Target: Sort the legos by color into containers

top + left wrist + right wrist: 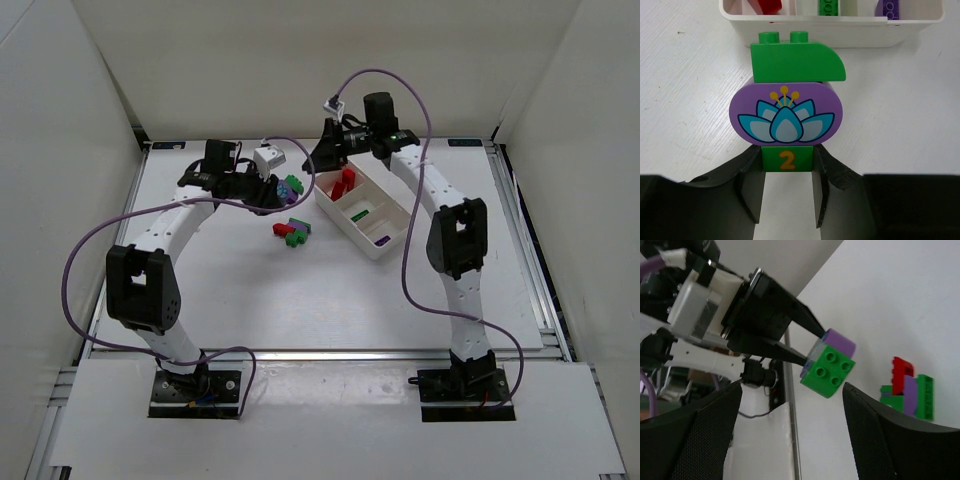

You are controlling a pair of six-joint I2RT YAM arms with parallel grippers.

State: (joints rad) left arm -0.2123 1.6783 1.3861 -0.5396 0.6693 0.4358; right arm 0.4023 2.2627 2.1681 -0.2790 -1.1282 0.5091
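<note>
White table, white walls round it: your left pincer is closed to a narrow gap on a green "2" brick. That brick is the bottom of a 3-pc stack, w/ a purple lotus brick clipped above it and a green curved brick on top. In the right wrist view the stack looks lifted clear of the table.

Straight ahead of that pincer, near, sits the tray. Its compartments hold red, green, purple, left to right as the pincer faces them. A loose pile of more legos lies near the pincer, off to its right.

Your right pincer hangs over the tray's red end, jaws wide apart, nothing in them.

Step in hand, by my read: a pick-up w/ two colours joined. Next move prob. calls for the right pincer to pull purple off green before any drop.
</note>
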